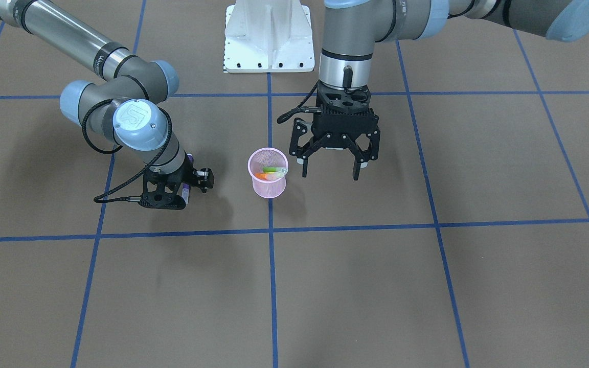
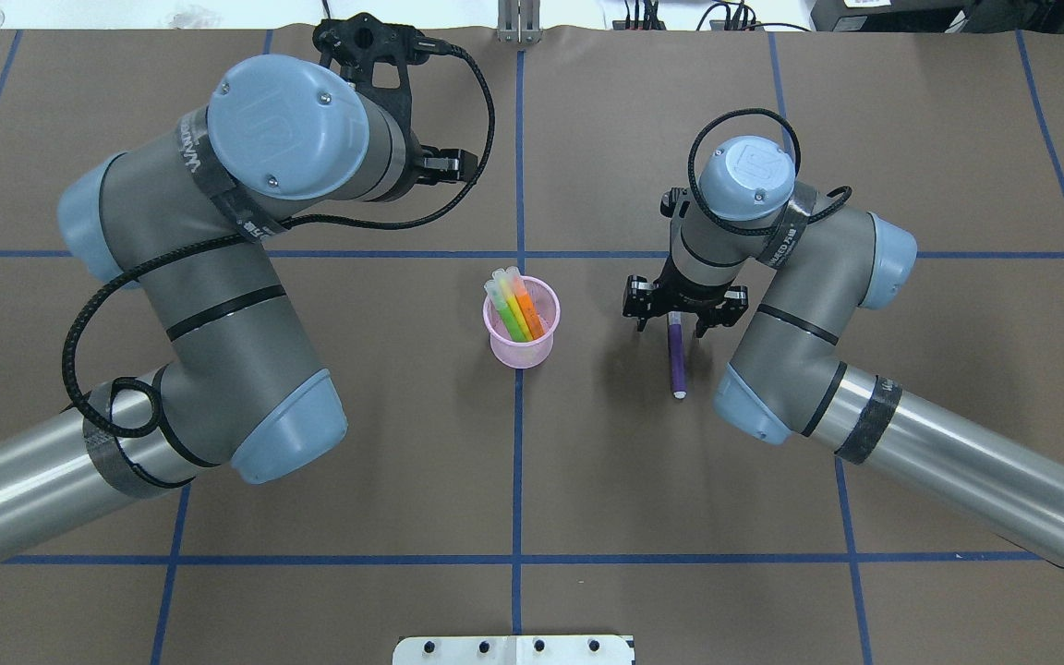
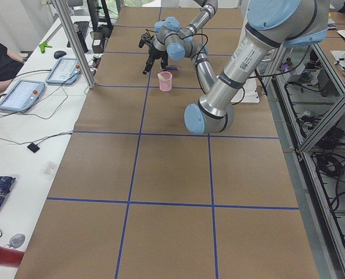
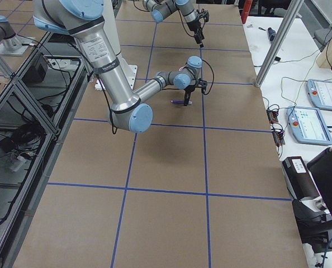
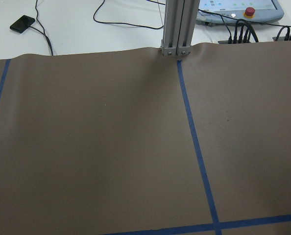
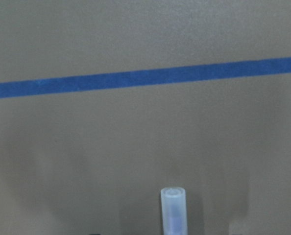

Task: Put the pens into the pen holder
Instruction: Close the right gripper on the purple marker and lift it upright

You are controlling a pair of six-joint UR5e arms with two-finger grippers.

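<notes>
Three pens [image 2: 518,309] stand in pen holder [image 2: 521,356] | purple pen [image 2: 677,356] lies on table [image 2: 587,462] at right gripper [image 2: 677,319], grasp: cannot tell | left gripper [image 1: 330,175] spread, empty | likely light, stiff, slick: pinch mid-barrel

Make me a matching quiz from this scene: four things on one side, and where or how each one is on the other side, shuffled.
Things:
1. purple pen
2. orange pen
3. left gripper
4. pen holder

States:
A. fingers open, holding nothing
B. standing on a blue tape line
C. inside the pen holder
D. outside the pen holder, at the right gripper

Pairs: 1-D, 2-C, 3-A, 4-B
</notes>
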